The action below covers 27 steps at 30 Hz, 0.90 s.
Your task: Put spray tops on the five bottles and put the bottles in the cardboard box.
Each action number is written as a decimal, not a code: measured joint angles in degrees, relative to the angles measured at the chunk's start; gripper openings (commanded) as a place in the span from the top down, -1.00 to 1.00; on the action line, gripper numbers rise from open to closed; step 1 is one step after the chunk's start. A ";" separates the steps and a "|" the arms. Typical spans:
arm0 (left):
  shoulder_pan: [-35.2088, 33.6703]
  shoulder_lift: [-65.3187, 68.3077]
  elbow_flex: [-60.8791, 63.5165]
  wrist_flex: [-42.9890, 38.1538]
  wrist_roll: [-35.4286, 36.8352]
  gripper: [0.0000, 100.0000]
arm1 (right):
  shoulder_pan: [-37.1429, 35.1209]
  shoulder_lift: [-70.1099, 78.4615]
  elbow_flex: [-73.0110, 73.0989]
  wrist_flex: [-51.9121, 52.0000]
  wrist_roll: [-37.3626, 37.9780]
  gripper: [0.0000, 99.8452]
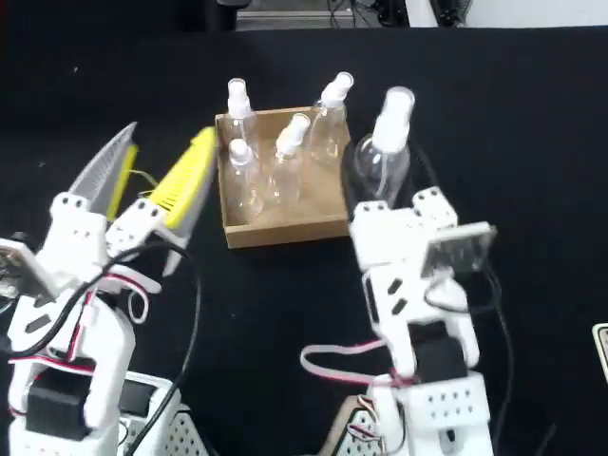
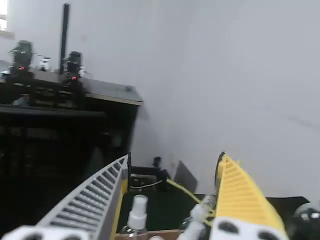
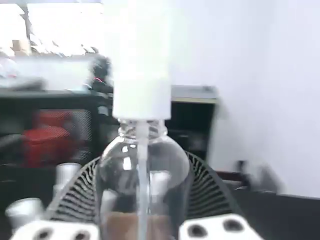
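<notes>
My right tool (image 3: 142,200) is clamped on the fifth bottle (image 1: 385,142), spray top (image 1: 396,103) on, held upright just beside the cardboard box (image 1: 285,230). Four capped bottles (image 1: 285,161) stand inside that box. My left tool (image 1: 169,131) hangs wide open at the box's opposite side, over the worktop (image 1: 532,114)

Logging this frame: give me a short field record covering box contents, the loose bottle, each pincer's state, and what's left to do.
box: cardboard box holds four bottles, each with a spray top on
fifth bottle: fifth bottle upright beside the box, outside it, its spray top fitted
right pincer: right pincer shut on the fifth bottle
left pincer: left pincer open, empty, raised on the box's other side
left to do: fifth bottle not yet in the box
</notes>
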<state>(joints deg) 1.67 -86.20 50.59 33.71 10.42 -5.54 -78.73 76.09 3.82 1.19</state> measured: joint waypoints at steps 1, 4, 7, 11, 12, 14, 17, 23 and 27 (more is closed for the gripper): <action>-1.58 -1.05 2.81 -1.32 0.00 0.47 | 1.93 2.64 -0.09 -2.46 0.70 0.97; -3.96 -5.27 11.16 -5.80 0.00 0.47 | 6.24 11.69 -0.35 -6.15 0.53 0.97; -4.40 -7.91 19.60 -10.11 0.00 0.47 | 5.71 19.78 -2.02 -7.03 -0.44 0.97; -4.40 -11.78 28.66 -13.45 0.00 0.47 | 0.35 26.11 -4.40 -7.47 -0.70 0.98; -4.40 -12.75 30.07 -13.54 0.00 0.47 | -0.97 26.81 -4.40 -7.47 -0.70 0.98; -4.40 -14.68 32.26 -13.89 0.00 0.47 | -2.64 27.08 -4.40 -9.23 -0.88 0.98; -4.40 -17.14 35.60 -13.98 0.00 0.47 | -3.78 27.08 -3.43 -15.21 -1.05 0.98; -5.80 -17.85 40.18 -13.98 0.00 0.47 | -4.04 27.08 5.89 -32.44 -1.05 0.98; -12.92 -17.85 41.67 -13.98 0.00 0.47 | -4.13 27.08 6.51 -35.34 -7.12 0.98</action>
<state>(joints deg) -11.25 -104.04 92.26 19.74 10.42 -9.67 -51.65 82.59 -31.52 -5.93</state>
